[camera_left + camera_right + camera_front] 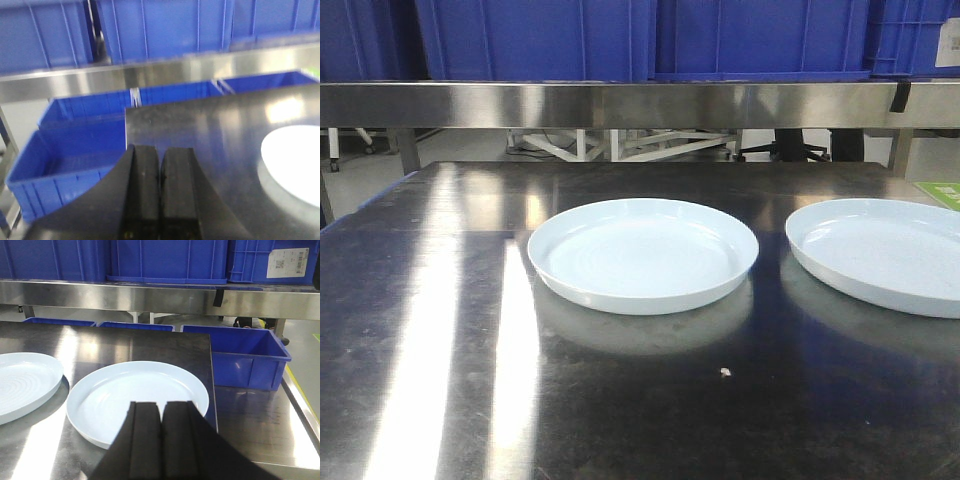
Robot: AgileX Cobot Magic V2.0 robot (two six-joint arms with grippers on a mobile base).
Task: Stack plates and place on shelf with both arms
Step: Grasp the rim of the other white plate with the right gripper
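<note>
Two pale blue-white plates lie side by side on the dark steel tabletop point(440, 330): one plate point(642, 253) in the middle, the other plate point(885, 252) at the right, cut off by the frame edge. The shelf's long steel front rail point(620, 104) runs across behind them. My left gripper point(160, 155) is shut and empty, hovering near the table's left edge, with a plate point(295, 162) off to its right. My right gripper point(160, 407) is shut and empty, above the near rim of the right plate point(135, 395); the other plate point(25, 380) lies to its left. Neither arm shows in the front view.
Blue plastic crates point(650, 38) stand on the shelf tier above the rail. More blue crates point(65, 165) sit low beside the table's left edge, and another blue crate point(240, 352) at the right. A small crumb point(725, 373) lies on the tabletop in front of the plates.
</note>
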